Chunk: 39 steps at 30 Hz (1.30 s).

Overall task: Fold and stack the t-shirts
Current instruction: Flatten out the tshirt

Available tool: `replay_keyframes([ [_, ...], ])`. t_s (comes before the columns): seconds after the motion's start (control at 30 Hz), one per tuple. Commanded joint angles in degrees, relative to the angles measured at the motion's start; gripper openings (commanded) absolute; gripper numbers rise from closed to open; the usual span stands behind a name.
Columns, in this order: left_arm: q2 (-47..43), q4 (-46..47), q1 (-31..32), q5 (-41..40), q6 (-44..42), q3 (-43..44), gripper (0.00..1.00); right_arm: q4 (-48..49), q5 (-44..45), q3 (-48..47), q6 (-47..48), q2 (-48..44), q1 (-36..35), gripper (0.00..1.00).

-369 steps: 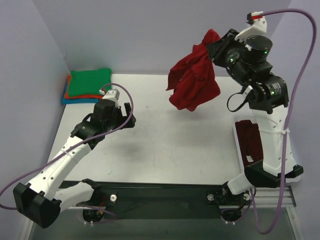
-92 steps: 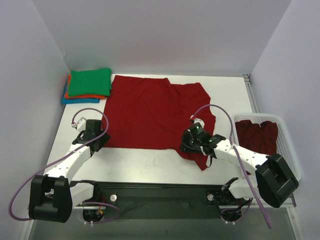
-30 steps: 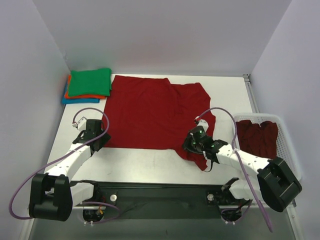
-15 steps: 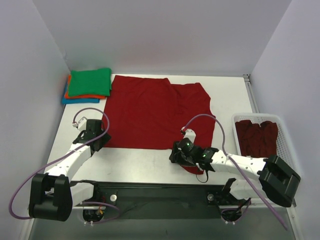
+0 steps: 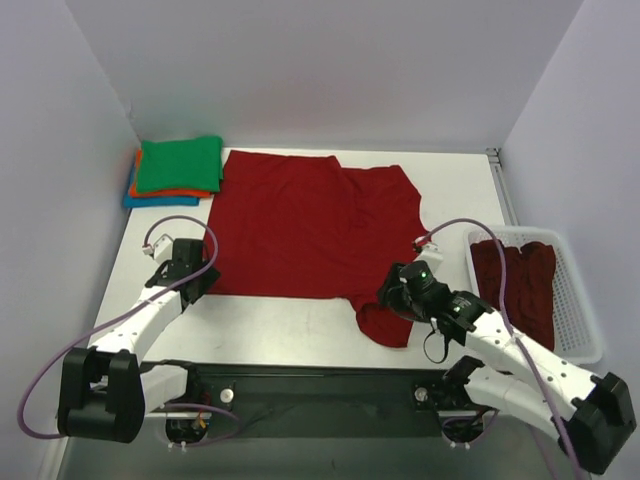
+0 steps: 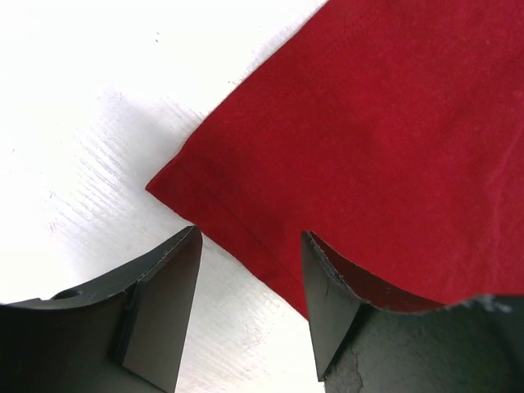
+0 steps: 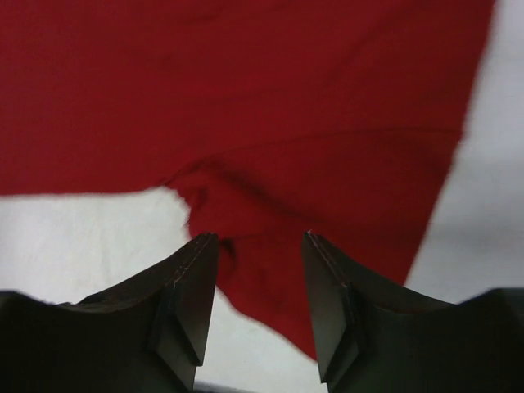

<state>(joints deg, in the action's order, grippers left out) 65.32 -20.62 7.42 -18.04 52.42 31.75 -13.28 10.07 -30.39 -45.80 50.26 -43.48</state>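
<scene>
A dark red t-shirt lies spread flat on the white table. Its near right sleeve is bunched by the front edge. My left gripper is open at the shirt's near left corner, with one finger over the hem and the gripper holding nothing. My right gripper is open and empty just above the bunched sleeve, which shows between its fingers. Folded green, orange and blue shirts are stacked at the back left.
A white slotted basket at the right edge holds more dark red shirts. Purple cables loop over both arms. Walls close the table on the left, back and right.
My right gripper dragged the near right sleeve toward the front left, let it go, then pulled back right. The sleeve now lies bunched near the front edge. The left arm has not moved.
</scene>
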Motion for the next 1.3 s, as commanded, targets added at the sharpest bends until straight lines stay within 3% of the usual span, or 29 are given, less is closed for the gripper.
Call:
replay_keyframes([
  [0.0,-0.11,-0.73,-0.13,-2.17,1.10,2.35,0.62,-1.76,-4.69,-1.33,5.80,5.71,11.56,0.45],
  [0.1,0.51,-0.38,-0.13,-1.91,1.28,2.18,0.62,2.90,-9.60,-3.44,8.87,13.27,18.69,0.32],
  [0.23,0.86,-0.56,-0.21,-2.26,1.28,2.18,0.62,4.05,-11.73,-7.40,11.43,21.89,17.74,0.19],
  [0.43,1.13,-0.74,-0.83,-2.53,1.36,1.91,0.62,4.75,-10.24,-7.05,8.99,27.17,5.11,0.17],
  [0.67,0.51,-1.09,-1.18,-2.43,0.84,2.09,0.62,5.37,-12.96,-6.34,5.64,24.19,-7.73,0.17],
  [0.73,0.77,-1.09,-1.27,-2.35,0.92,2.35,0.62,3.62,-12.27,-6.96,5.20,22.79,-8.28,0.17],
  [0.97,1.30,-3.01,-1.62,-4.10,2.33,2.88,0.64,-4.38,-7.61,-5.56,5.37,10.05,0.31,0.26],
  [1.13,2.70,-5.03,-1.97,-7.61,4.43,4.29,0.65,-8.60,-5.23,-2.57,6.42,1.09,12.53,0.37],
  [1.27,4.11,-5.40,-2.50,-8.41,4.97,4.73,0.63,-8.52,-9.62,-0.99,8.53,0.10,23.07,0.40],
])
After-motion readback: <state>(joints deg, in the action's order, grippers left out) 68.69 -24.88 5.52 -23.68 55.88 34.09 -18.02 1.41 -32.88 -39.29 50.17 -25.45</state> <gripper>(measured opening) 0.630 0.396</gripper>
